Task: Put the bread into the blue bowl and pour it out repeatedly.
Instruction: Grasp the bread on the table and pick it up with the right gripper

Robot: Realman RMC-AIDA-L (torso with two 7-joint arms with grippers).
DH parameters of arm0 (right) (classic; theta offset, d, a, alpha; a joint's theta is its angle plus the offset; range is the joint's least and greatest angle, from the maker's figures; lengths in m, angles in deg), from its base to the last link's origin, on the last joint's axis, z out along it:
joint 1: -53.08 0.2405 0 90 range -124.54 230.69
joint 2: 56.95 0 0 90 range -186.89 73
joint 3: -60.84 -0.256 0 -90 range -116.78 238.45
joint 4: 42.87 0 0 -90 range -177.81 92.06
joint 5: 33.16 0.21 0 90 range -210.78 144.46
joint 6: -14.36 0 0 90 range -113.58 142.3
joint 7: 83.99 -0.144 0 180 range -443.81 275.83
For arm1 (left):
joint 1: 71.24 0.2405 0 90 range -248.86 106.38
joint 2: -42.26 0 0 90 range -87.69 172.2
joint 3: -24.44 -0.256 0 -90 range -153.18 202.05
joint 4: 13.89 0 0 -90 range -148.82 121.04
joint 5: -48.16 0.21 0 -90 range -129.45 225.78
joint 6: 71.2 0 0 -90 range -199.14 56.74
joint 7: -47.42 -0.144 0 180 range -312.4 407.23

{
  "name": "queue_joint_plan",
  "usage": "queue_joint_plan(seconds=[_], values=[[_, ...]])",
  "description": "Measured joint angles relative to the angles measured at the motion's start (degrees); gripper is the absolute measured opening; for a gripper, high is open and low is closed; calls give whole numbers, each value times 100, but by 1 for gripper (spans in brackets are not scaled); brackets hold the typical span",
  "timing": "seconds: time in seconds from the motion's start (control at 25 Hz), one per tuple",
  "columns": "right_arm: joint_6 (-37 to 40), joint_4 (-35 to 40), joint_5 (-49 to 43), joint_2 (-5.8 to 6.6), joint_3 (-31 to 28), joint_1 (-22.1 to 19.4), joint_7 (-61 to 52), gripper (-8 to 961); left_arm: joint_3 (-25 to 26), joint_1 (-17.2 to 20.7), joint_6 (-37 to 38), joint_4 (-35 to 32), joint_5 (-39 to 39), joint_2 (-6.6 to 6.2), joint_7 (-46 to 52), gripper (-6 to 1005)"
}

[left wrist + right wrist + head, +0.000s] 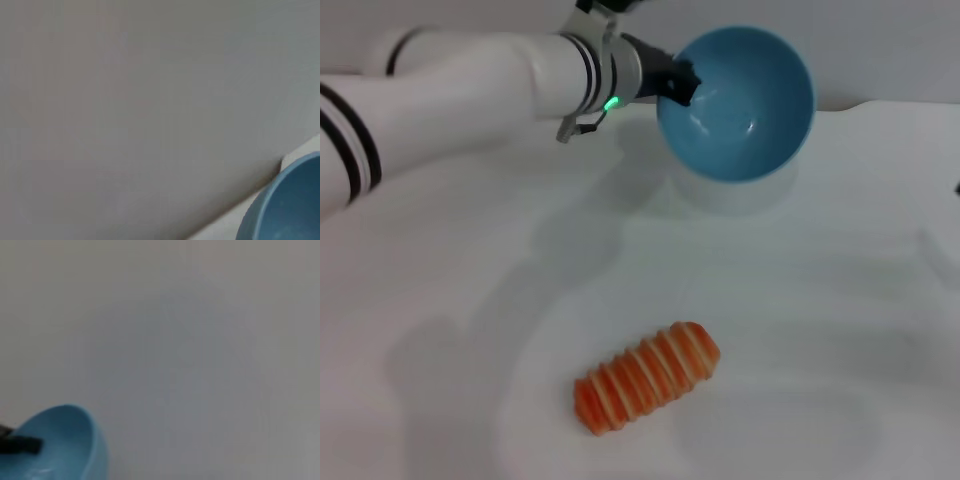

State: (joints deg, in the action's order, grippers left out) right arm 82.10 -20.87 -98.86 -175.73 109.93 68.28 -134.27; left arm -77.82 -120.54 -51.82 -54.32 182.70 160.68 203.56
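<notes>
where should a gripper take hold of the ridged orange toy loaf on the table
Probably across the middle of the ridged orange-and-tan toy loaf, coming straight down from above. It lies flat and diagonal on the white table, with open space along both long sides, so fingers should close across its narrow width.

You are looking at the blue bowl (745,110) hanging tipped on its side above the far part of the white surface, its open mouth facing toward you and up, its inside showing empty and glossy with small highlights. It is being held at its left rim. Its colour is reading as light blue, walls smooth and plain, shape round and deep. A slice of its wall is also showing in the left wrist view (285,205) and its rim in the right wrist view (60,445). The bread (647,376) is lying well apart from it on the near surface: a ridged orange-and-tan loaf, segmented, resting flat, long axis running diagonally from near-left to far-right.
</notes>
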Motion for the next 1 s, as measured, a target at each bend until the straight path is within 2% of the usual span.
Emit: queue_joint_plan(seconds=[0.08, 0.24, 0.36, 0.48, 0.6, 0.8, 1.0], values=[[-181, 589, -700, -11, 60, 18, -782, 696, 292, -105, 406, 81, 21, -2, 5, -1], [-221, 1825, -2302, -18, 254, 35, -2497, 696, 530, -330, 625, 523, 162, -18, 259, -2], [47, 2555, -3179, -29, 489, 53, -3483, 695, 848, -559, 718, 1017, 377, -27, 474, -1], [531, 2936, -3697, -11, 793, 240, -4180, 695, 1078, -604, 725, 1147, 459, -28, 515, -1], [775, 2984, -3944, 3, 1192, 513, -4542, 695, 1182, -596, 680, 1138, 465, -29, 552, -1], [486, 2788, -4022, -8, 2004, 967, -4877, 694, 1256, -633, 626, 1177, 468, -25, 644, -1], [-60, 1906, -3998, -15, 2482, 1587, -5050, 694, 1258, -596, 589, 1135, 449, 0, 663, -2]])
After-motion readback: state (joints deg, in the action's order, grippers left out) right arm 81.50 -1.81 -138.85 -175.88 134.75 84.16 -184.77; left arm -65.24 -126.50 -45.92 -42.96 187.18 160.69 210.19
